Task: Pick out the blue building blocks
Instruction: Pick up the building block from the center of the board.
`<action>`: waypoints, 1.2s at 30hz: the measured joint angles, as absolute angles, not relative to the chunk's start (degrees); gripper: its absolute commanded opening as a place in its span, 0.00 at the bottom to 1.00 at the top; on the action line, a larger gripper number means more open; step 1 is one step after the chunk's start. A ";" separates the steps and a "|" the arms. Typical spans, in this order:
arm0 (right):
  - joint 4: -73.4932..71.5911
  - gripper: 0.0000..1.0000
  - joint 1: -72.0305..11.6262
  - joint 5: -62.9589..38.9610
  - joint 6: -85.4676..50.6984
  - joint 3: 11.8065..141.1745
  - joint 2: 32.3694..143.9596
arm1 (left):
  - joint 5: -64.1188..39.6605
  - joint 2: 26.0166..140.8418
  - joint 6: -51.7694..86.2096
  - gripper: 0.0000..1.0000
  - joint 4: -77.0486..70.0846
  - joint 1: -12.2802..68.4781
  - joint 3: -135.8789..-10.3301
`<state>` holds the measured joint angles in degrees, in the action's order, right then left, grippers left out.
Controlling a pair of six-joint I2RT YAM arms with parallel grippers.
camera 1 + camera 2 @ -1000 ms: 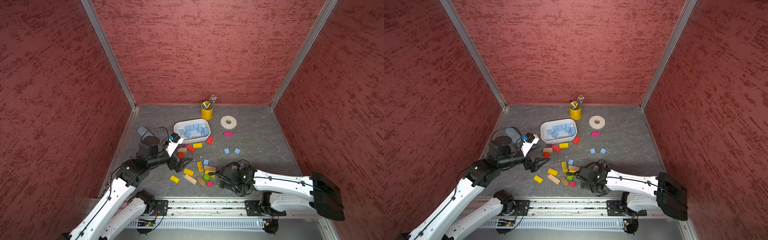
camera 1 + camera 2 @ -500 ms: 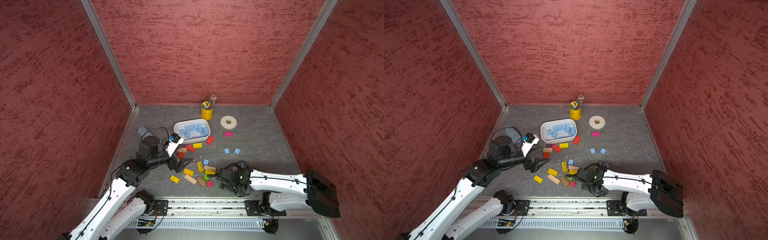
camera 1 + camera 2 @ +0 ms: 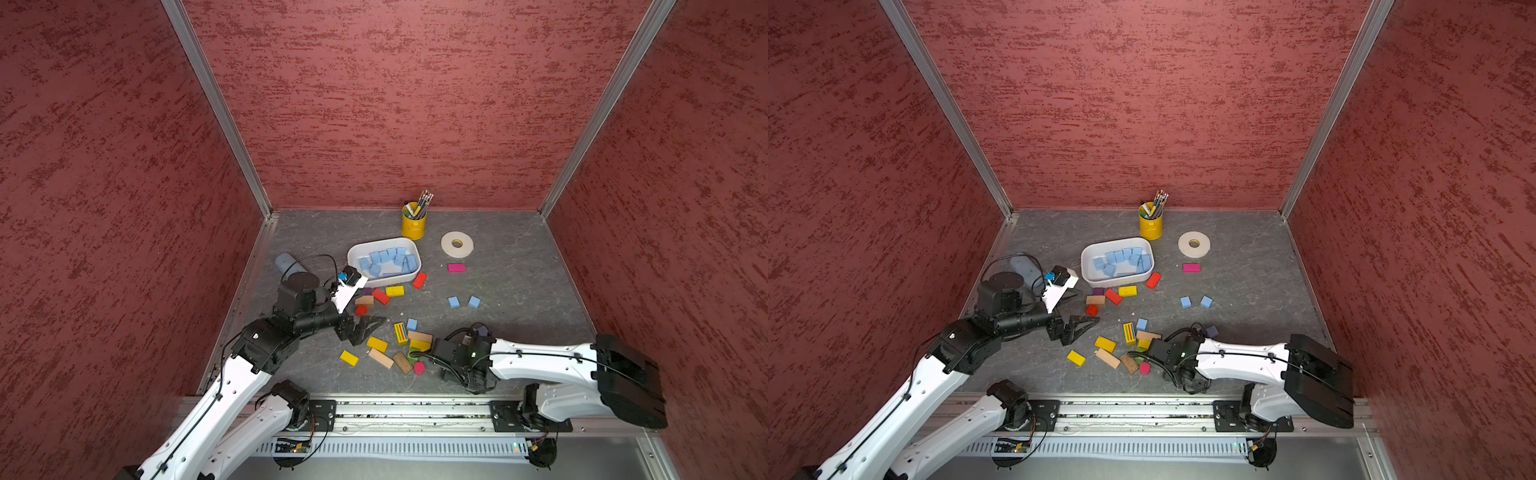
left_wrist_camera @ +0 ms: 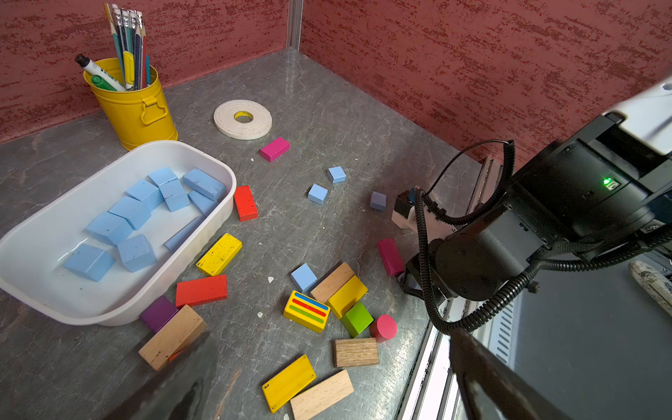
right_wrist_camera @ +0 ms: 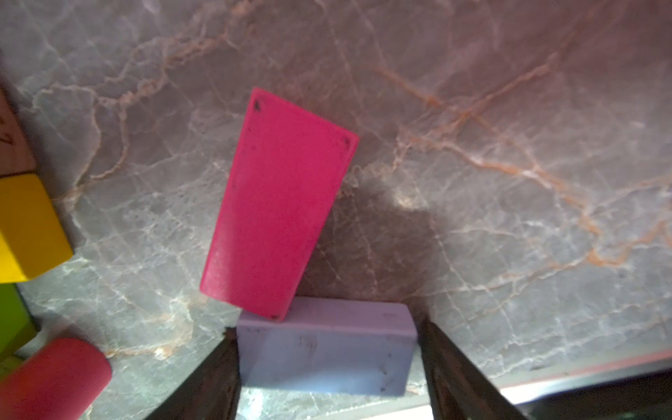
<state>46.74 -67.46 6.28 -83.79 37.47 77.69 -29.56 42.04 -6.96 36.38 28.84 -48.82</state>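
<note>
In both top views the right arm (image 3: 540,365) reaches low over the desk (image 3: 519,266) and hides its target, while the left jaws hang spread wide and empty, well off toward the white tub (image 3: 382,241). The left wrist view hides it too (only the magenta block (image 4: 390,256) beside it shows). In the right wrist view the pale blue block (image 5: 323,354) lies on the desk between the right jaws, long axis spanning the gap, each short end hard by a jaw; whether they pinch yet I cannot tell.

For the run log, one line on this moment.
right gripper: jaws flank blue block, grip unclear | left gripper: open, empty
</note>
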 measured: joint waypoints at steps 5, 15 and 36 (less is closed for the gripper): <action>46.22 0.63 -67.51 6.31 -83.46 38.52 79.02 | -29.56 42.04 -6.96 1.00 36.38 28.84 -48.82; 46.30 0.48 -67.53 7.49 -81.87 40.82 80.42 | -29.54 42.04 -6.96 1.00 36.38 28.84 -48.82; 47.88 0.39 -60.69 17.87 -65.23 59.42 86.54 | -29.34 41.85 -7.01 1.00 36.36 28.88 -48.82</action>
<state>47.88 -60.69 17.87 -65.23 59.42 86.54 -29.34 41.85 -7.01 36.36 28.88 -48.82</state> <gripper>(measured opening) 0.629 0.996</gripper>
